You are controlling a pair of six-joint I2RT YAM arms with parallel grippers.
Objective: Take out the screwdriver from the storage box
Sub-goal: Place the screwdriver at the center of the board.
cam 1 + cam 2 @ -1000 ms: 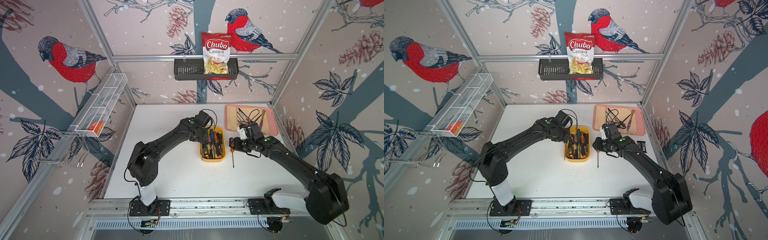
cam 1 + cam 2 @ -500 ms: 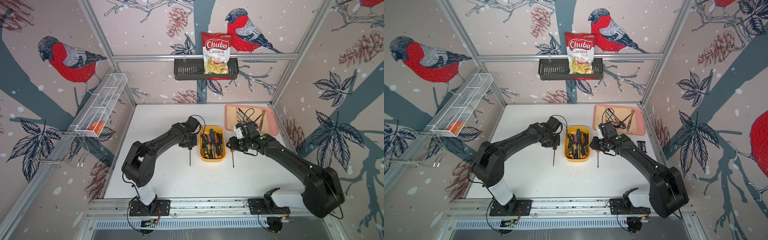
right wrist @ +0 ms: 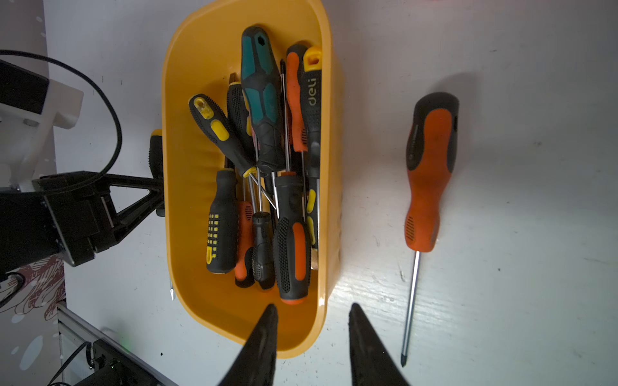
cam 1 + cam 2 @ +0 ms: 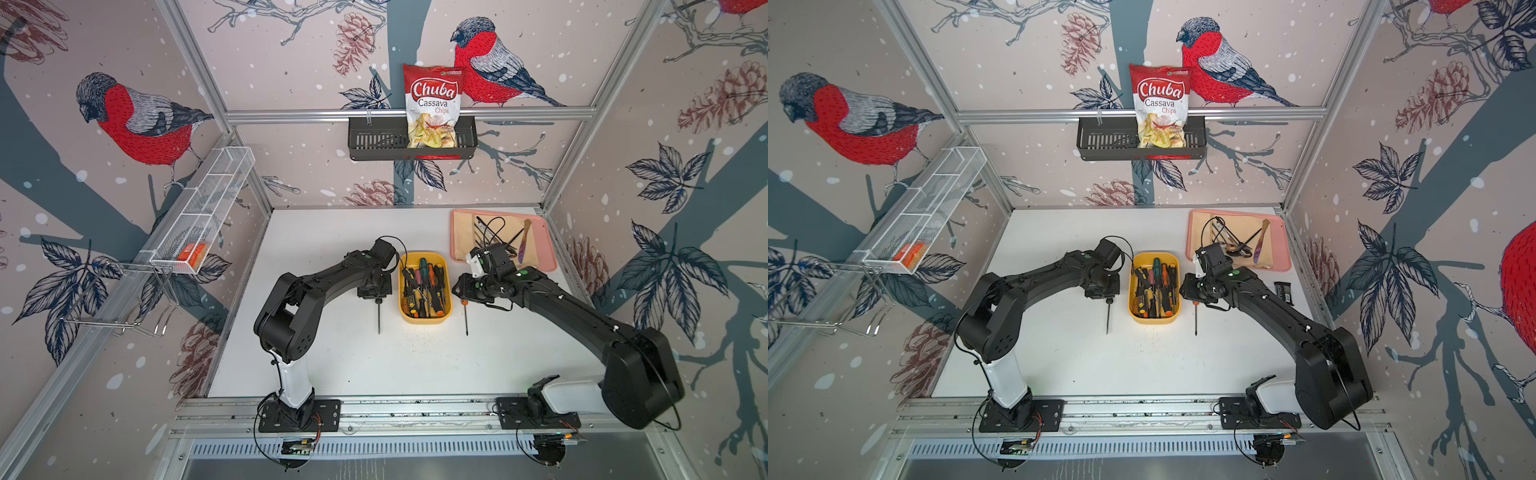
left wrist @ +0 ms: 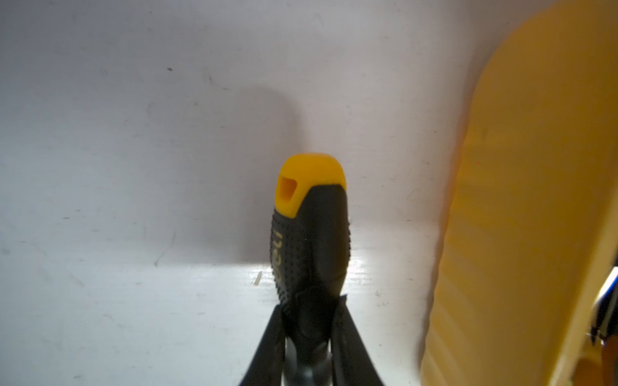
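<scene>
We note the yellow storage box [image 4: 424,319] mid-table, loose screwdrivers [image 3: 264,133] piled inside, w/ a black/yellow screwdriver [image 5: 309,234] just outside one long wall and an orange/black screwdriver [image 3: 429,173] lying flat opp. side.

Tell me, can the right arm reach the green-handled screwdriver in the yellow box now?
Probably yes. The right tool is open and empty beside the storage box, and the green-handled screwdriver lies uncovered atop the other screwdrivers.
</scene>
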